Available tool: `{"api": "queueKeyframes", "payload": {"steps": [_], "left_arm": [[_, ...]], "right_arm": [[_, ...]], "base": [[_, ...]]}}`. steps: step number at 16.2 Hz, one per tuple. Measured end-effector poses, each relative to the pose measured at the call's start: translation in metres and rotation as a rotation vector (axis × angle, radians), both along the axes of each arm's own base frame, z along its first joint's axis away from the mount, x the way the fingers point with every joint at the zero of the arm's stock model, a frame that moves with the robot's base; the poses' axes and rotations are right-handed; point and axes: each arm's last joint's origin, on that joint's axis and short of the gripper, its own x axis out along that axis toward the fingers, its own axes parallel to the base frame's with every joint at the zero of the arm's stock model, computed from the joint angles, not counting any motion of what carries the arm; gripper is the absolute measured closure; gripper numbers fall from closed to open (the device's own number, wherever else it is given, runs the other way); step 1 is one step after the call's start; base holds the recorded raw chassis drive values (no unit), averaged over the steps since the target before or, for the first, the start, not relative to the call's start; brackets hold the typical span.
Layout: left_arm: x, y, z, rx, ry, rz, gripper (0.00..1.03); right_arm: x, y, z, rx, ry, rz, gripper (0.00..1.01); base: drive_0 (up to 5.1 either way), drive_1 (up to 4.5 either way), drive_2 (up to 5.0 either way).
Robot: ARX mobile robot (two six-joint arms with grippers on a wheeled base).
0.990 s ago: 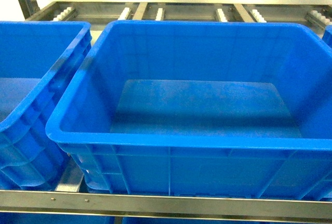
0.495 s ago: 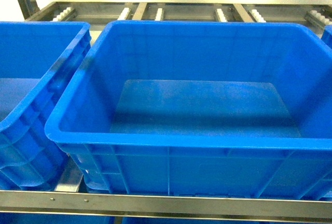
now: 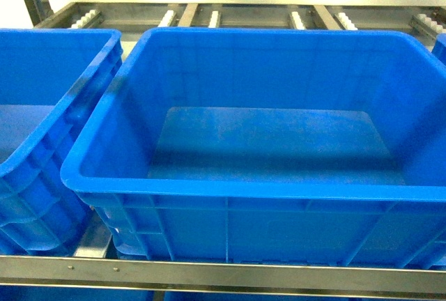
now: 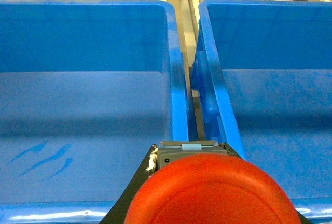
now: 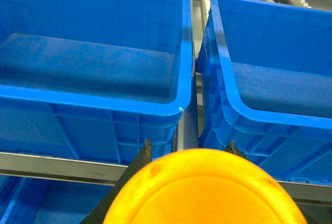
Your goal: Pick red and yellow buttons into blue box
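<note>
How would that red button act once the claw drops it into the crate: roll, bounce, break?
The red button has a wide domed cap on a narrower block, so it would probably tip onto its side and roll a short arc. It looks like hard plastic, likely light and sturdy. The blue box has a flat, bare floor, so it may skid a little.
</note>
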Motion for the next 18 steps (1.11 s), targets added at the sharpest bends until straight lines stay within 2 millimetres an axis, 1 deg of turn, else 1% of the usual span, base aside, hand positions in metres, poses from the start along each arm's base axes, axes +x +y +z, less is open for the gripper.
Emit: {"api": "queueKeyframes", "payload": {"steps": [8, 11, 14, 16, 18], "left_arm": [[0.000, 0.000, 0.000, 0.000, 0.000, 0.000, 0.77], [0.000, 0.000, 0.000, 0.000, 0.000, 0.000, 0.77], [0.000, 0.000, 0.000, 0.000, 0.000, 0.000, 0.77], [0.000, 0.000, 0.000, 0.000, 0.000, 0.000, 0.77], [0.000, 0.000, 0.000, 0.000, 0.000, 0.000, 0.77]], "right_arm": [[0.001, 0.000, 0.000, 0.000, 0.004, 0.003, 0.66], [0.010, 0.005, 0.005, -0.006, -0.002, 0.035, 0.66], [0.025, 0.011, 0.023, -0.012, -0.031, 0.057, 0.66], [0.041, 0.023, 0.040, -0.013, -0.058, 0.097, 0.66], [0.064, 0.041, 0.054, -0.021, -0.050, 0.143, 0.66]], "base": [[0.0, 0.00, 0.0], [0.0, 0.00, 0.0], [0.0, 0.00, 0.0], [0.0, 0.00, 0.0], [0.0, 0.00, 0.0]]}}
